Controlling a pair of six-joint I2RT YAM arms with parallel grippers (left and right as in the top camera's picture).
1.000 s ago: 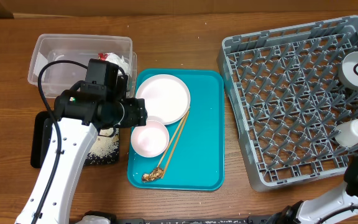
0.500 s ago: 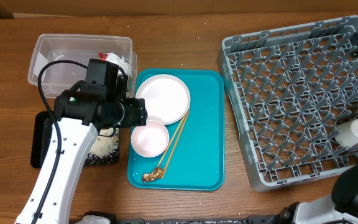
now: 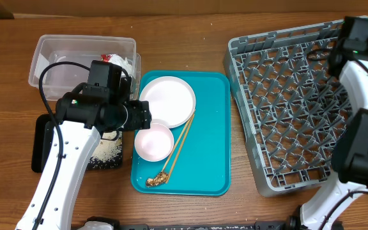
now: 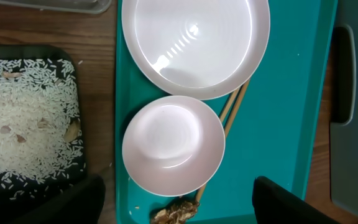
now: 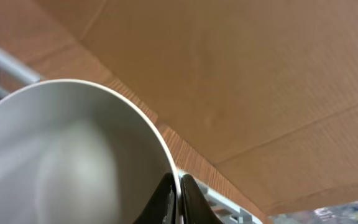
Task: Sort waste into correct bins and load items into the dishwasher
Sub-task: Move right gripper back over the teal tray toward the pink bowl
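Observation:
My left gripper [image 4: 176,204] hangs open over the teal tray [image 3: 206,147], its fingers either side of a small pinkish bowl [image 4: 173,144] and the brown food scraps [image 4: 174,211]. The round plate [image 4: 194,43] lies just beyond the bowl, and chopsticks [image 4: 232,112] run along the bowl's right side. My right gripper [image 5: 178,182] is shut on the rim of the pale grey bowl [image 5: 67,155], above the far right corner of the dishwasher rack [image 3: 236,51]. The overhead view hides that bowl behind the right arm [image 3: 358,48].
The clear tub [image 3: 56,73] at the back left holds crumpled white paper with a red piece [image 3: 117,61]. A black tray [image 3: 41,144] under my left arm carries loose rice [image 4: 23,118]. The right arm crosses the rack's right side.
The right arm has risen a little and turned, still holding the grey bowl, and now covers the white cup. The left arm has not moved.

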